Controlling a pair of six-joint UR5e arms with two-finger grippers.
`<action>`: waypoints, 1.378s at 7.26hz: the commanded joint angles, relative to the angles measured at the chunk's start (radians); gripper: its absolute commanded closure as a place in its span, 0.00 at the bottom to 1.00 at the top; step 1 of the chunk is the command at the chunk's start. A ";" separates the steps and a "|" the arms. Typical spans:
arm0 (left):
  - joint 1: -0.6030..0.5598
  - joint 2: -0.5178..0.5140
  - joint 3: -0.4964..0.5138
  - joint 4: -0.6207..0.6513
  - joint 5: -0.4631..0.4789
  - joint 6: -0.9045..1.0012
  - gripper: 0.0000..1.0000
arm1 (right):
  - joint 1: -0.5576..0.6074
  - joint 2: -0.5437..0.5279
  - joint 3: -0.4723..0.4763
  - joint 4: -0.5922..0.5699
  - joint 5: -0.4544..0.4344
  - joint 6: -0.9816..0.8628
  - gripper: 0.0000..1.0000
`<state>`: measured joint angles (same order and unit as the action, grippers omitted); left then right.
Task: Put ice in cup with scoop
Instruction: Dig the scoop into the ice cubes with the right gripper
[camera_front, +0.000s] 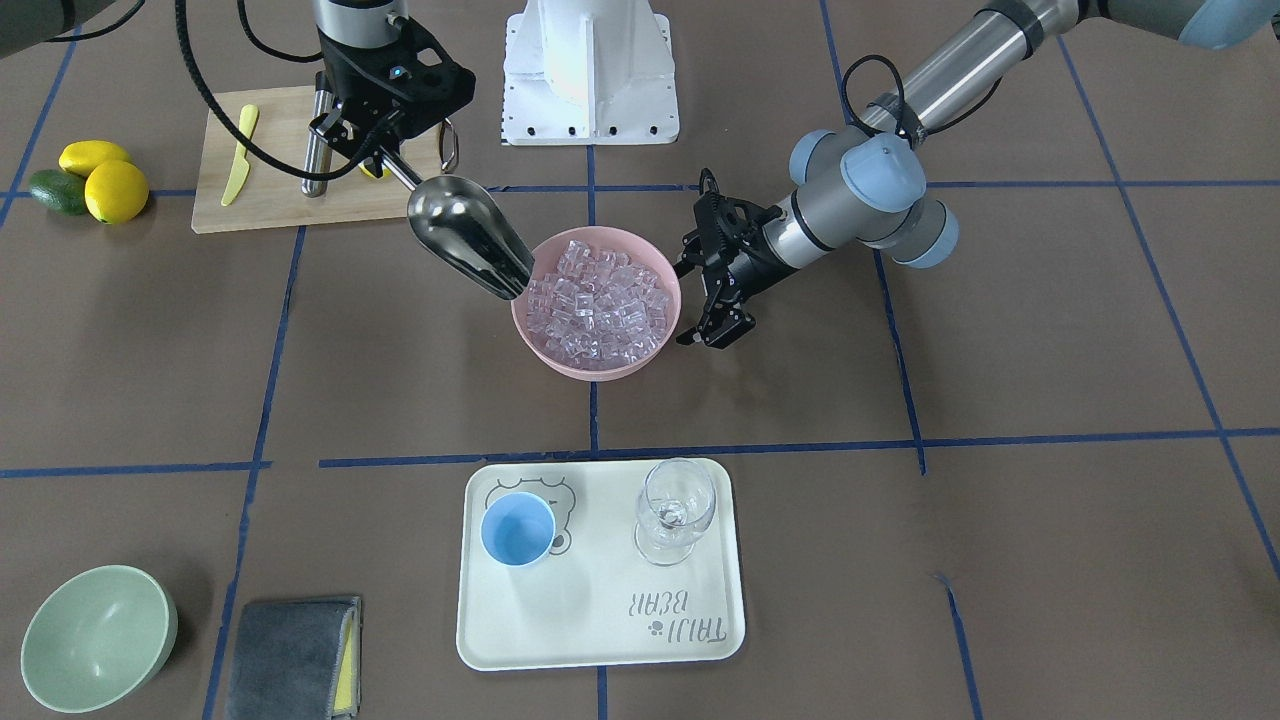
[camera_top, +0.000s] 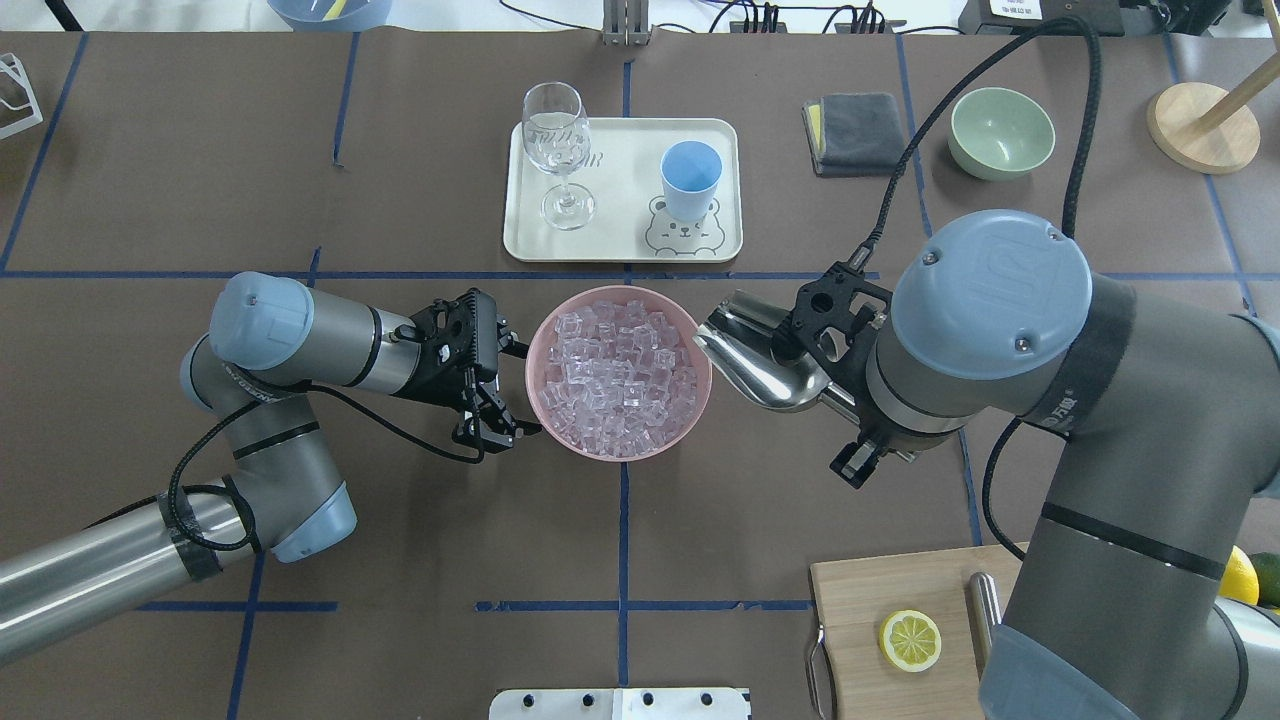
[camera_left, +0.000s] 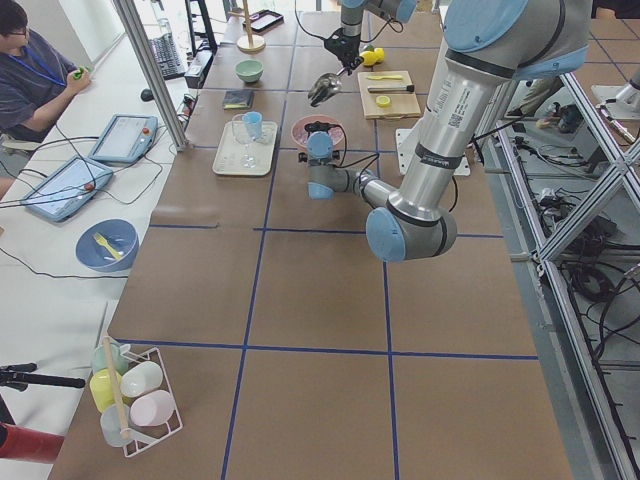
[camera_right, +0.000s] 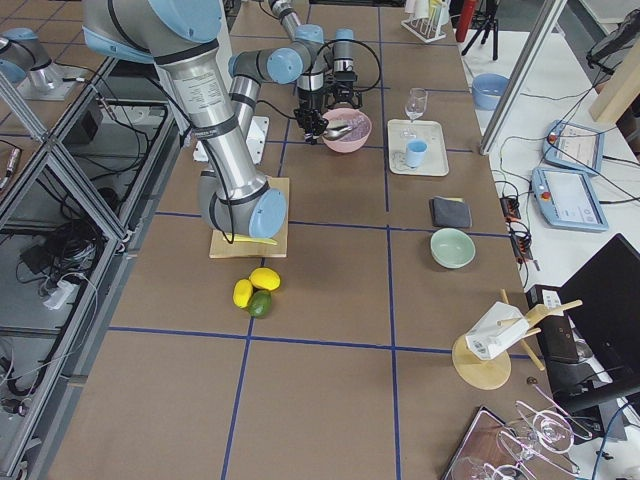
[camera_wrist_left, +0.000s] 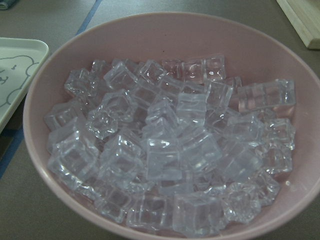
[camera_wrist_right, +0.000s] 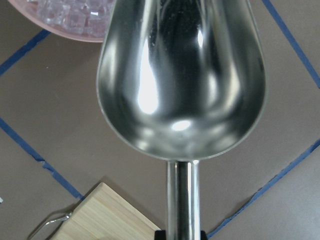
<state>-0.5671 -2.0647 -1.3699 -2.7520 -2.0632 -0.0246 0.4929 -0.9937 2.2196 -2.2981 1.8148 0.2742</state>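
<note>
Right hand (camera_front: 385, 158) clamps the handle of the shiny steel scoop (camera_front: 468, 236), which is empty, its tip at the rim of the round pink bowl (camera_front: 560, 362), frame centre. Clear ice cubes (camera_front: 598, 300) fill it. Left hand (camera_front: 702, 300) open alongside. Light-blue plastic cup (camera_front: 517, 530) stands on cream tray (camera_front: 600, 640), lower centre.

Overhead and front views: opposed, steep, both on bowl (camera_front: 600, 372). Side views: table (camera_left: 320, 295) ends, distant. Wrist views: close, bowl and scoop (camera_wrist_right: 180, 75).

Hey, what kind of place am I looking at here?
Likely a robotics lab: left arm and right arm at a table gridded with blue tape, aluminium framing alongside, teach pendant on the side bench.
</note>
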 joint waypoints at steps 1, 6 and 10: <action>0.000 0.000 0.000 0.000 0.000 0.000 0.00 | -0.004 0.131 -0.053 -0.194 -0.052 -0.145 1.00; 0.001 0.000 0.000 0.000 0.000 -0.002 0.00 | -0.008 0.239 -0.240 -0.245 -0.051 -0.236 1.00; 0.001 0.000 0.000 0.000 0.000 -0.002 0.00 | -0.019 0.317 -0.362 -0.247 -0.054 -0.236 1.00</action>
<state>-0.5660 -2.0647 -1.3699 -2.7519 -2.0632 -0.0261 0.4767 -0.6785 1.8646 -2.5437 1.7639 0.0394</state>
